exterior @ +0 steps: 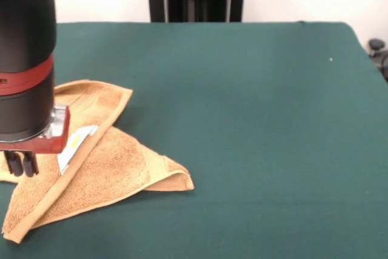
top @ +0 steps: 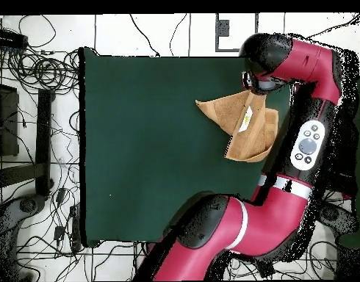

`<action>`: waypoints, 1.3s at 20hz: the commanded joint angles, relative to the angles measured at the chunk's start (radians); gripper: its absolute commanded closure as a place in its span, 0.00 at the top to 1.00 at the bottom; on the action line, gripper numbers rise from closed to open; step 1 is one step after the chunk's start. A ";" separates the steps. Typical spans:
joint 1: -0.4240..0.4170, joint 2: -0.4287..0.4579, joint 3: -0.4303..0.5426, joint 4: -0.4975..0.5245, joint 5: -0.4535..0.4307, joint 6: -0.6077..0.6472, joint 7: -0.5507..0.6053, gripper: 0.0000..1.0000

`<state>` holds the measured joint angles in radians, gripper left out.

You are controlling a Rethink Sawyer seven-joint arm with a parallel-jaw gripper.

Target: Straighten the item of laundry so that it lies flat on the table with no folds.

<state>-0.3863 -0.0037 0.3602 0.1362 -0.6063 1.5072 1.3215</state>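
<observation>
The item of laundry (exterior: 109, 168), a tan terry towel, lies crumpled at the table's (exterior: 254, 119) left front in the front view. One corner is folded over into a point at the right, and a white-yellow tag (exterior: 76, 144) shows on top. My gripper (exterior: 19, 164) hangs over the towel's left part, its two dark fingers close together, shut, with the tips above the cloth. From overhead the towel (top: 231, 110) sits near the table's (top: 139, 147) right edge, and the arm's head (top: 262, 67) hides the gripper.
In the overhead view the red arm (top: 309, 139) runs along the table's right side and curves back across the bottom. Cables (top: 36, 73) lie on the floor to the left. In the front view the towel's lower corner reaches close to the table's front edge.
</observation>
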 commanded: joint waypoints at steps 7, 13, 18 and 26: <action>-0.037 0.047 0.233 0.051 -0.104 -0.040 -0.344 0.00; -0.058 0.062 0.259 0.086 -0.080 -0.113 -0.318 0.00; -0.074 0.076 0.291 0.101 -0.057 -0.136 -0.291 0.00; -0.093 0.095 0.392 0.086 -0.099 -0.128 -0.270 0.00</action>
<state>-0.4965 0.0672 0.5742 0.1084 -0.6791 1.4194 1.2729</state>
